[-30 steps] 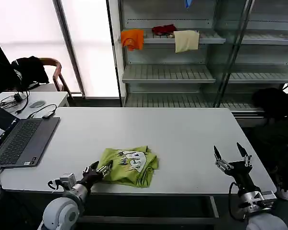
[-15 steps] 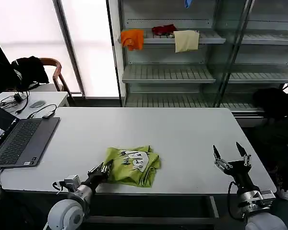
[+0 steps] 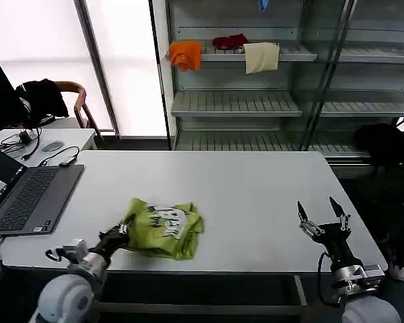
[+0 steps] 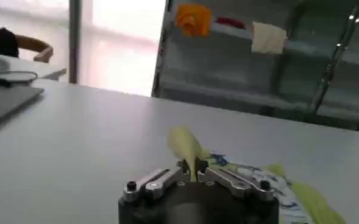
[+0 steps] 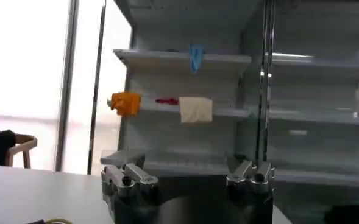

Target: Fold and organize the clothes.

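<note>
Pinching the T-shirt (image 3: 161,227) edge, left hand (image 4: 191,172) (seen from its wrist); right hand (image 3: 321,219) spread, idle.

The white table (image 3: 256,195) carries a crumpled lime-green T-shirt (image 3: 163,227) beside the left gripper (image 3: 118,233), and a laptop (image 3: 28,199) further out.

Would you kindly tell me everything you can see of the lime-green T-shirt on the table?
The lime-green T-shirt lies bunched into a loose, rumpled bundle near the front edge of the white table, toward the robot's left. It looks like soft cotton, with a white printed graphic facing up on top. The left gripper is shut on its near-left edge, pinching a raised fold of fabric between its fingers. The right gripper stands open, well apart from it.
</note>
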